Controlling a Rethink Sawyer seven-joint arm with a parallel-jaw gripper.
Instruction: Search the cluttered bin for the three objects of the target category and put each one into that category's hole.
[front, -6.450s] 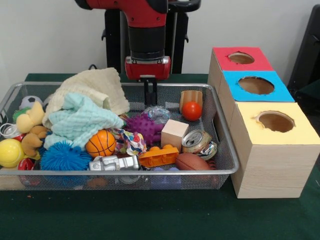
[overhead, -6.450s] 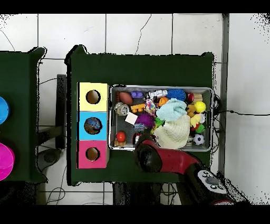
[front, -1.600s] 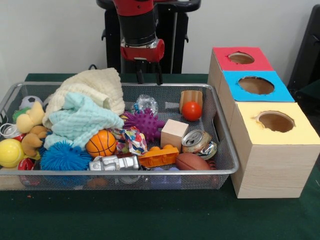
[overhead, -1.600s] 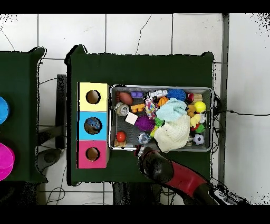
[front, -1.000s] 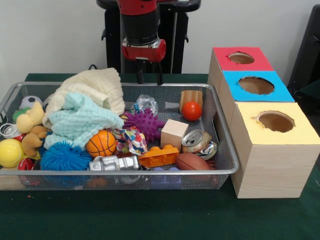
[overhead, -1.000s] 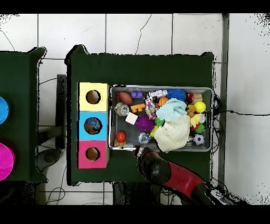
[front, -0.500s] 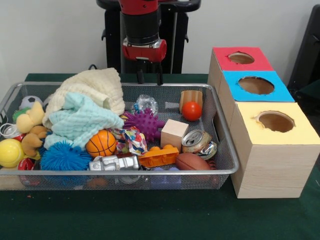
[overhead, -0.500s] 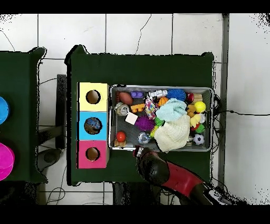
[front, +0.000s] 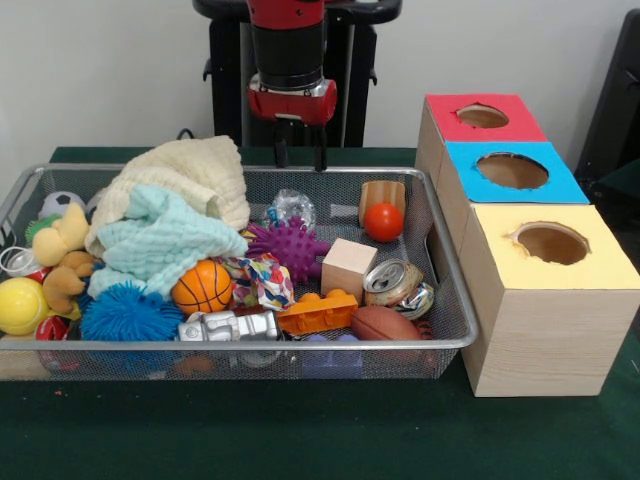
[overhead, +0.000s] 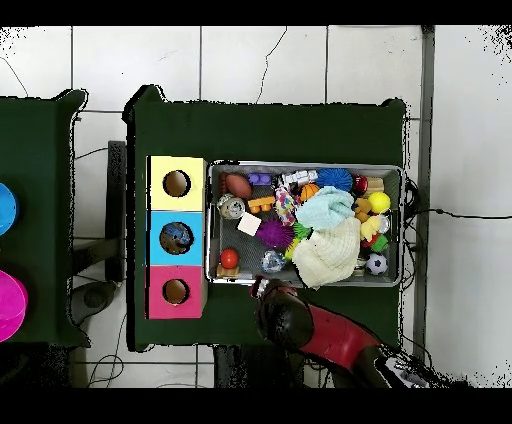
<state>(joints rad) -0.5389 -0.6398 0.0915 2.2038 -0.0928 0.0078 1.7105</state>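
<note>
Wire-mesh bin (front: 440, 262) across left and centre of front view, crammed: cream cloth (front: 190, 178) and mint cloth (front: 160, 240) heaped upper left, purple spiky ball (front: 288, 246) mid, small basketball (front: 202, 286) lower left of centre, red ball (front: 383, 221) toward upper right corner beside a wooden cup (front: 382, 192), wood cube (front: 349, 266), crushed can (front: 397, 284), mini football (front: 386, 323) lower right, yellow ball (front: 20, 304) and plush toy (front: 60, 250) far left. Blue-topped hole (front: 512, 170) at right of frame, middle of three boxes, between red-topped box (front: 480, 118) above and yellow-topped box (front: 545, 300) below; something dark and bluish visible down inside the hole in overhead view (overhead: 177, 238). End effector (front: 300, 155) at top centre, just past bin's far rim, fingers apart, empty, well clear of contents; in overhead view (overhead: 262, 288) at bin's lower edge. Step in hand, judged: search or approach, nothing picked. Target category not identifiable from frames; balls a plausible guess. Next move likely calls for dropping into bin over an exposed item such as red ball, closing on it cleanly without snagging cloth or mesh wall, then carrying right to blue hole. All on green bench (front: 300, 440).
</note>
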